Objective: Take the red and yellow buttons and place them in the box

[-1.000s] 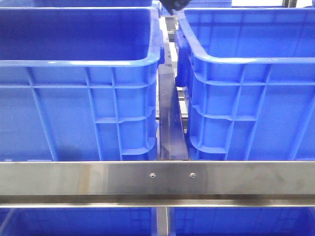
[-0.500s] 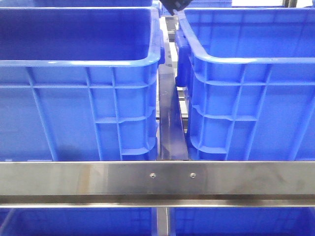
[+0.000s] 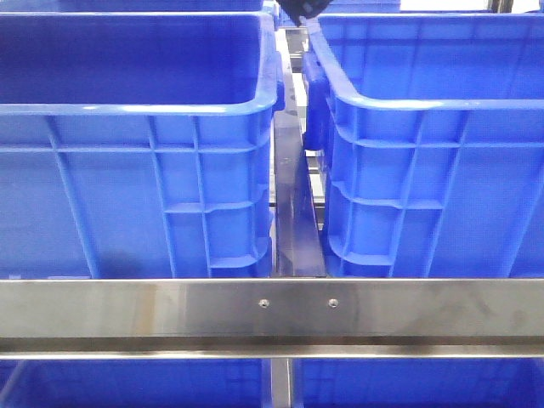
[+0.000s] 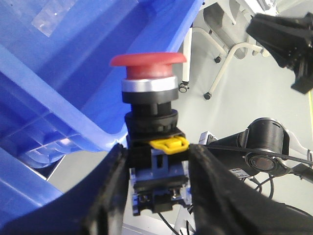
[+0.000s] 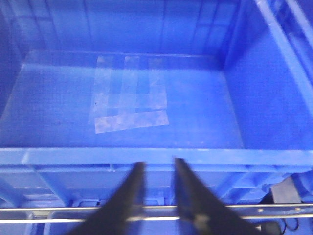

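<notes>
Here the left gripper (image 4: 155, 196) clamps the black body of the red button (image 4: 148, 61), its cap at 12 o'clock, beside a blue box (image 4: 63, 93) rim. The right gripper (image 5: 157, 181) hangs empty over another box (image 5: 274, 98), fingers slightly parted; taped strips (image 5: 128, 100) cross its floor.

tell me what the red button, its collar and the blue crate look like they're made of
Red button: looks like matte plastic, its cap evenly coloured with no glare. Collar under the cap: probably metal or chromed plastic, silvery with a bright sheen. Blue crate: moulded plastic, semi-glossy, with ribbed walls and a thick rounded rim.
</notes>
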